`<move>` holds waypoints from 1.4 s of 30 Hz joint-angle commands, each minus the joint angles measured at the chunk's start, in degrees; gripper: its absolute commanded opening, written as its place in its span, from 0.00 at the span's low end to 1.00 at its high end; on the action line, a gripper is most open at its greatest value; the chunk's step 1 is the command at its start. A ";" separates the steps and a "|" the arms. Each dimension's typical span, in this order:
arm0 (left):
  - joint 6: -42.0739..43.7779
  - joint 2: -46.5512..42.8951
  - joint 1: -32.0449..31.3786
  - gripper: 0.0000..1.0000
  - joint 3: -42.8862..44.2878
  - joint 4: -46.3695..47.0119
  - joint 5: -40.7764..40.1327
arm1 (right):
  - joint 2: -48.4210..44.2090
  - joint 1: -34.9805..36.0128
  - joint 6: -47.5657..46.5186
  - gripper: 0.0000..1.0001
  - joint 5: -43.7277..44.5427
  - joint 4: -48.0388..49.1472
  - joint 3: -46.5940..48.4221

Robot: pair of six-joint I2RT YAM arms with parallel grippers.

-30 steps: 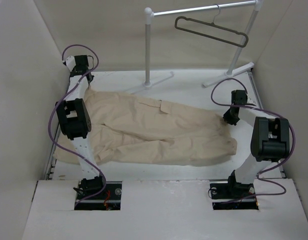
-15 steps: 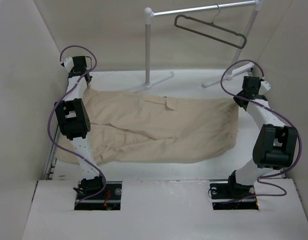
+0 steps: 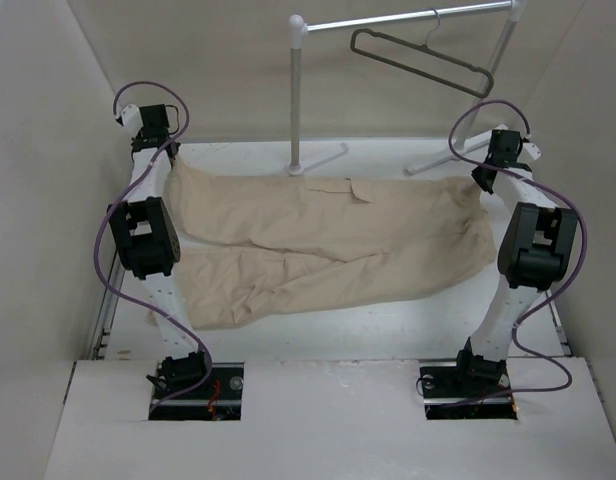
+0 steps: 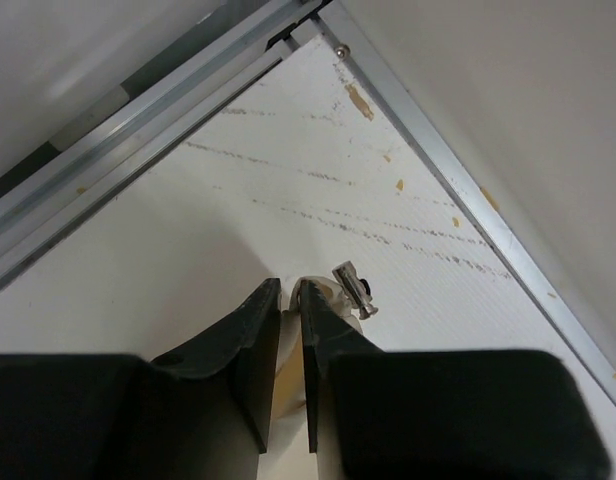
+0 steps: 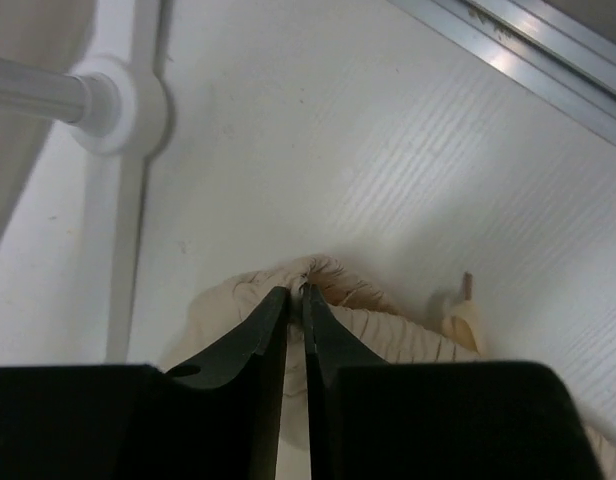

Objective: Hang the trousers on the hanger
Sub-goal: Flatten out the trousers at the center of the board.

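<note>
Overhead, the trousers (image 3: 328, 240) are lying stretched across the table (image 3: 388, 320) between both arms, the hanger (image 3: 423, 62) hanging on the rail (image 3: 388, 20) behind. Left wrist: left gripper (image 4: 288, 290) is pinching their cream cloth beside a metal button (image 4: 350, 285). Right wrist: right gripper (image 5: 295, 292) is clamping their bunched edge.

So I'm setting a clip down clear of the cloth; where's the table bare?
Bare: the near strip between the trousers and the arm bases, and the far patch between the feet of the rail. Crowded: both far corners, where the left gripper and right gripper pinch the trousers.
</note>
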 commanded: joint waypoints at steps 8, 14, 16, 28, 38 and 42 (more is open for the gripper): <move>3.70 1.69 5.05 0.40 2.22 -1.49 -2.06 | -3.93 -1.48 1.43 0.28 4.95 -5.13 2.72; 6.52 -13.23 3.47 0.54 -14.88 3.95 -4.96 | -14.37 1.85 2.31 0.65 4.69 -2.59 -6.66; 5.21 -16.85 3.47 0.47 -21.65 3.17 -4.18 | -18.94 4.48 3.88 0.48 4.00 -0.75 -12.02; -4.64 -16.25 8.74 0.44 -34.26 8.00 8.66 | -39.25 19.78 8.46 0.16 -4.18 0.67 -34.00; -6.05 -8.87 9.01 0.40 -32.15 8.08 9.63 | -49.81 19.80 8.73 0.42 -4.27 -2.14 -43.86; -7.28 -9.03 9.18 0.16 -32.85 10.02 9.46 | -50.16 17.24 7.50 0.44 -5.59 -2.41 -43.86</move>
